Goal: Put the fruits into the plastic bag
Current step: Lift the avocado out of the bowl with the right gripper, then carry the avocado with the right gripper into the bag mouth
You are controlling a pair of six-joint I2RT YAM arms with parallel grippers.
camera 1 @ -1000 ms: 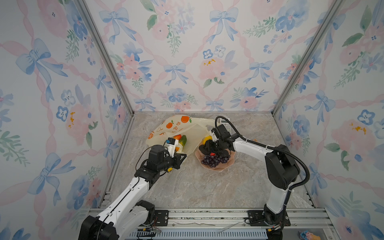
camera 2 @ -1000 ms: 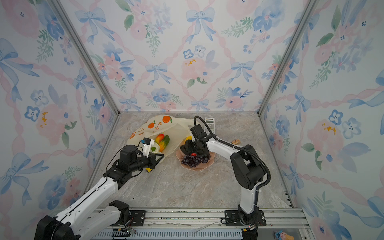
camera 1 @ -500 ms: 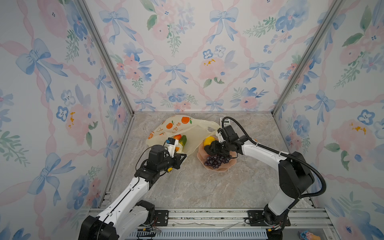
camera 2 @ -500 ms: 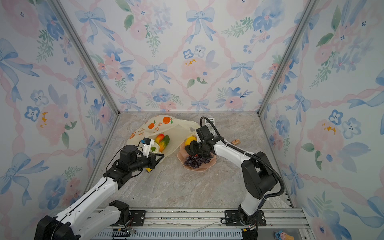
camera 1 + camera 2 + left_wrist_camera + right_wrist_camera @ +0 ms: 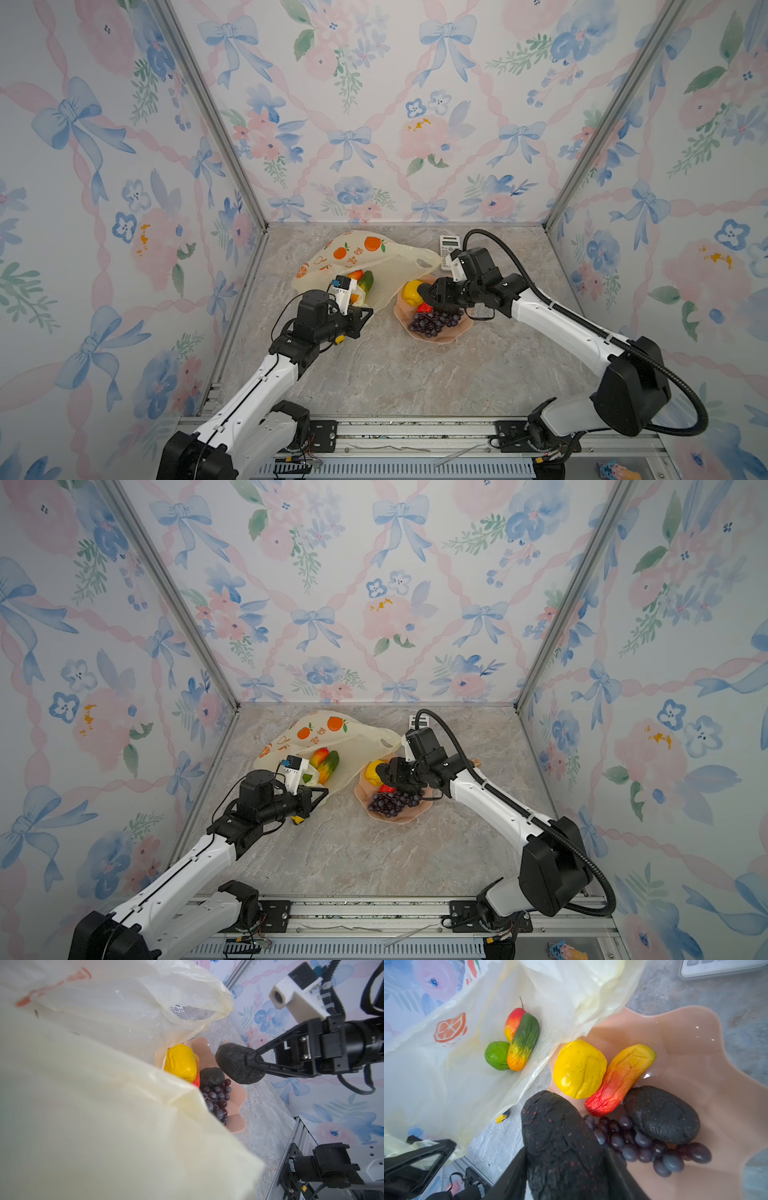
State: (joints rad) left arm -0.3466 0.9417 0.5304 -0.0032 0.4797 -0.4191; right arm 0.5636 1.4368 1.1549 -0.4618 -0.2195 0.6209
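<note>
We note the right claw (image 5: 254,1062) grasping one dark avocado (image 5: 232,1064) in the air, over the pink plate. The left claw (image 5: 362,314) is clenched on the bag's edge.

We count three fruits in the bag on the tabletop (image 5: 395,374):
- red-yellow fruit (image 5: 513,1022)
- orange-green fruit (image 5: 524,1041)
- bright green fruit (image 5: 497,1055)

On the plate:
- yellow fruit (image 5: 579,1069)
- second avocado (image 5: 662,1113)
- grapes (image 5: 643,1140)
</note>
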